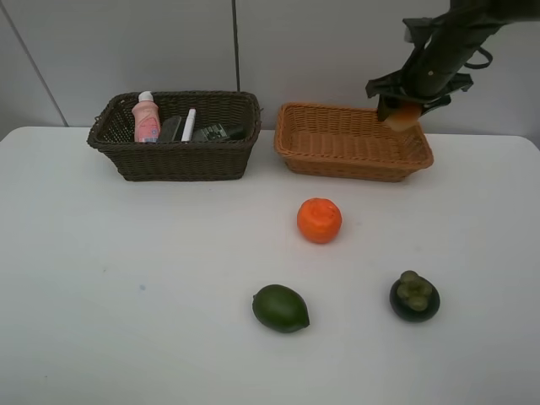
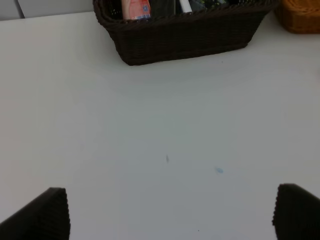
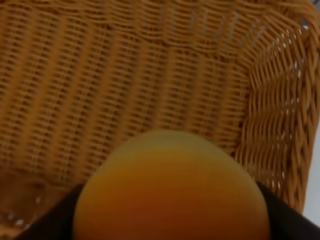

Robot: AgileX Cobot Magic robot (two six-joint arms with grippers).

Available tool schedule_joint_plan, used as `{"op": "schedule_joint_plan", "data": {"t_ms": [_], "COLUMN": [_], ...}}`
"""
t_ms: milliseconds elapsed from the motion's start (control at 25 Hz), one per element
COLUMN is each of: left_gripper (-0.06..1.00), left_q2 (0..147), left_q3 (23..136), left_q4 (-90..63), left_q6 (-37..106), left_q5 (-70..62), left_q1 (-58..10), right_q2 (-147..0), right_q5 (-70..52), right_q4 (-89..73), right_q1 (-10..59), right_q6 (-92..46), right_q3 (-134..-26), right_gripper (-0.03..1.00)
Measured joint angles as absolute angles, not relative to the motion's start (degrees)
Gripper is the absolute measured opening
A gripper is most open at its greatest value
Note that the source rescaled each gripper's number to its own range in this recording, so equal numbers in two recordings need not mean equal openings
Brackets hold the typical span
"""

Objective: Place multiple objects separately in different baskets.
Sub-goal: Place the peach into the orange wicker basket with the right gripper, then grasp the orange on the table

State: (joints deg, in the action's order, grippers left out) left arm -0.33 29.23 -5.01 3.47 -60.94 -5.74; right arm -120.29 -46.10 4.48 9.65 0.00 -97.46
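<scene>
The right gripper (image 1: 403, 110) clamps the peach (image 3: 170, 190) above the light tan basket (image 1: 337, 164), toward its 2 o'clock corner (high view). The left gripper (image 2: 172, 214) hovers over the table (image 2: 150, 125), jaws spread wide.

Peach (image 1: 405, 116) gripped above tan basket (image 1: 337, 162); orange (image 1: 319, 220), green fruit (image 1: 280, 308), mangosteen (image 1: 414, 297) lie outside

Two baskets (image 1: 181, 160) (image 1: 354, 164), four fruits (image 1: 319, 220) (image 1: 280, 308) (image 1: 414, 297) (image 1: 406, 116), two bottles (image 1: 146, 120) (image 1: 221, 132), one marker (image 1: 188, 125), one eraser (image 1: 171, 128).
</scene>
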Motion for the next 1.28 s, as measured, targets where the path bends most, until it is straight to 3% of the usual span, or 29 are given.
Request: {"op": "schedule_joint_plan", "data": {"t_ms": [80,200,240,320,520,840,1280], "left_gripper": [1.0,1.0,1.0,1.0,1.0,1.0,1.0], "left_q2": [-0.33,-0.33,-0.33,-0.33,-0.33,-0.33,-0.33], "left_q3": [29.23,29.23,29.23,29.23,29.23,29.23,29.23], "left_q4": [-5.01,-5.01,-5.01,-5.01,-5.01,-5.01,-5.01], "left_q6": [3.47,3.47,3.47,3.47,3.47,3.47,3.47], "left_q5": [-60.99,-60.99,-60.99,-60.99,-60.99,-60.99,-60.99], "left_q1": [-5.74,-5.74,-5.74,-5.74,-5.74,-5.74,-5.74], "right_q2": [-124.54,-127.93,-128.29,-128.44,-127.24,-121.14,-115.17], "right_q5": [-46.36,-47.47,-47.99,-49.39,-56.64,-69.42,-69.57], "right_q4": [5.09,5.91,6.06,6.12,5.25,-3.33,-2.85], "right_q1": [9.65,9.65,9.65,9.65,9.65,11.08,26.14], "right_q6": [0.37,1.1,1.1,1.17,1.37,1.53,1.53], "right_q3": [-101.44,-105.23,-105.94,-106.44,-106.66,-106.55,-91.57], "right_gripper": [0.08,0.68,0.8,0.92,0.99,1.0,1.0]}}
